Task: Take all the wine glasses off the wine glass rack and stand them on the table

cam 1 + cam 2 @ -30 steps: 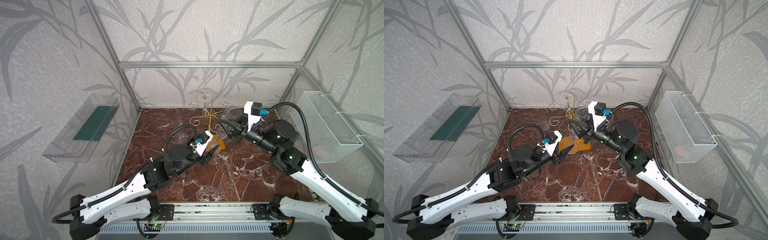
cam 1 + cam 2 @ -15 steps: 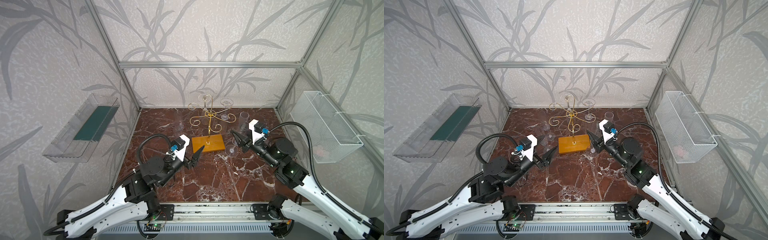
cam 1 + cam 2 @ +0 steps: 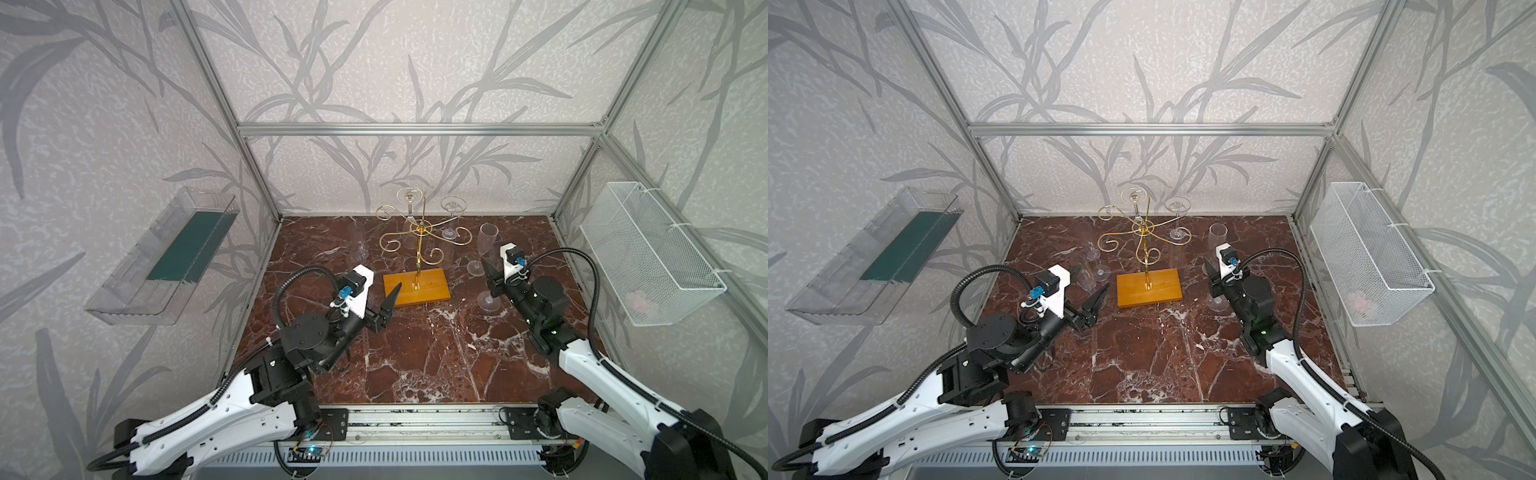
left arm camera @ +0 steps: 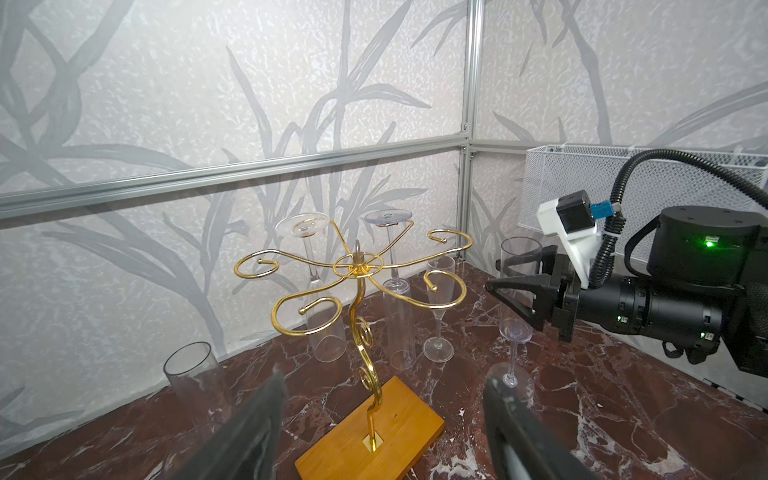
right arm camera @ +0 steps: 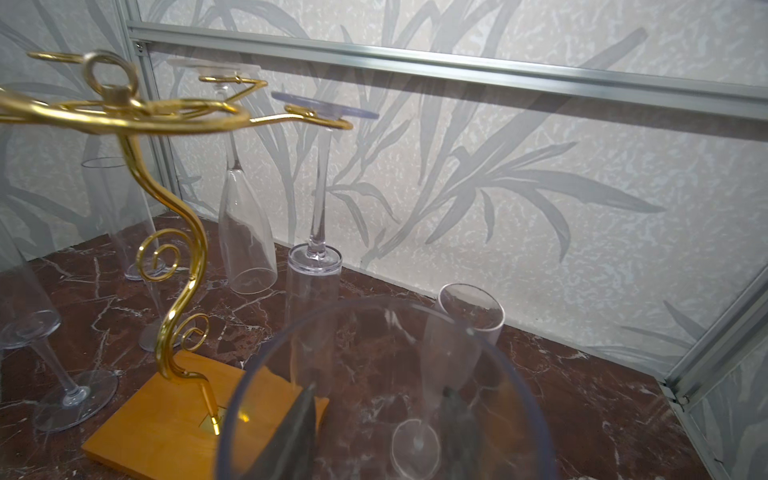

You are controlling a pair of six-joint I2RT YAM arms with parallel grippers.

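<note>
The right gripper (image 4: pixel 493 273) is pinching the bowl of an upright wine glass (image 4: pixel 516 332), its foot still in the air above the table (image 3: pixel 415 353) just beside the rack (image 4: pixel 355 316), so the set-down seems to be still under way and calling for a gentle lowering, while the left gripper (image 4: pixel 380 390) is hovering empty, jaws spread.

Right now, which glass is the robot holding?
The upright glass clamped in the right gripper, right of the wine glass rack. No other is gripped: the hanging glasses dangle upside down from it; the standing glasses sit alone on the table.
</note>
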